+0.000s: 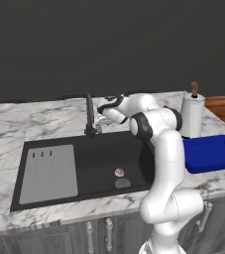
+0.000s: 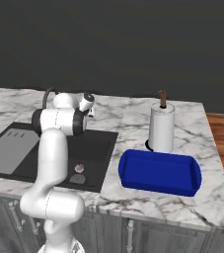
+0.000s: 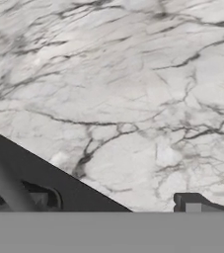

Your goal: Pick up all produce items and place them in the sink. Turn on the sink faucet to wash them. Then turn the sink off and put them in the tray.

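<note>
The produce item, a small pinkish-purple bulb (image 1: 119, 172) (image 2: 79, 168), lies on the floor of the black sink (image 1: 99, 154) (image 2: 98, 148), just beside the round grey drain (image 1: 123, 183). The dark gooseneck sink faucet (image 1: 89, 116) (image 2: 47, 96) rises from the sink's back rim. My gripper (image 1: 102, 110) (image 2: 90, 106) hangs open and holds nothing, right of the faucet and above the back rim. In the hand view, one fingertip (image 3: 192, 203) shows over marble, with the faucet stem (image 3: 7, 185) at lower left. The blue tray (image 1: 210, 153) (image 2: 160, 173) lies right of the sink.
A grey slotted drainboard panel (image 1: 49, 173) (image 2: 10, 148) covers the sink's left part. A white paper towel roll (image 1: 192, 116) (image 2: 161, 128) stands behind the tray. Marble counter (image 1: 15, 121) surrounds the sink, with a dark wall behind.
</note>
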Robot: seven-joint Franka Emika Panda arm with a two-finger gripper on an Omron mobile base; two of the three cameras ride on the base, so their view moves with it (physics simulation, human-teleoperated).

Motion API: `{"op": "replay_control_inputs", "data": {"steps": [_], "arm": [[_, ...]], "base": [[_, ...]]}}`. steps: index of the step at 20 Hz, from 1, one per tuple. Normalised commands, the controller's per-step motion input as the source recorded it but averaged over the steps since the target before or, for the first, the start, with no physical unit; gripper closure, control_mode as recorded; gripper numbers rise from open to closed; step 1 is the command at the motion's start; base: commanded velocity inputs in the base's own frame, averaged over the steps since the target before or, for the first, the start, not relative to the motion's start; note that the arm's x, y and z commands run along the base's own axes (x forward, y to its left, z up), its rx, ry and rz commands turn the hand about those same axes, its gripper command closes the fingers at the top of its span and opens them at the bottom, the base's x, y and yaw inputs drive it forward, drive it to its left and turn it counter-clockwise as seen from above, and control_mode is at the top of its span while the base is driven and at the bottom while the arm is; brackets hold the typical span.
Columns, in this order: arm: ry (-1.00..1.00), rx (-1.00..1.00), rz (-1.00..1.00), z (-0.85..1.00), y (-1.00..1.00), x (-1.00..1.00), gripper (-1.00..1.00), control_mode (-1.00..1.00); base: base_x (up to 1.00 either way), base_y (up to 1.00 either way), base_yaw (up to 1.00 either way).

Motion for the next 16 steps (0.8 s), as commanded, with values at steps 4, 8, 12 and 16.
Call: {"op": "replay_control_inputs", "data": {"steps": [4, 8, 12, 16], "arm": [[0.00, 0.05, -0.07, -0.46, 0.09, 0.09, -1.00, -1.00], [0.00, 0.06, -0.08, -0.45, 0.15, 0.19, -1.00, -1.00], [0.00, 0.02, -0.08, -0.42, 0.07, 0.24, -1.00, -1.00], [0.00, 0.00, -0.09, -0.30, 0.04, 0.31, 1.00, -1.00]], "base": [[0.00, 0.00, 0.00], [0.00, 0.00, 0.00], [0.00, 0.00, 0.00], [0.00, 0.00, 0.00]]}}
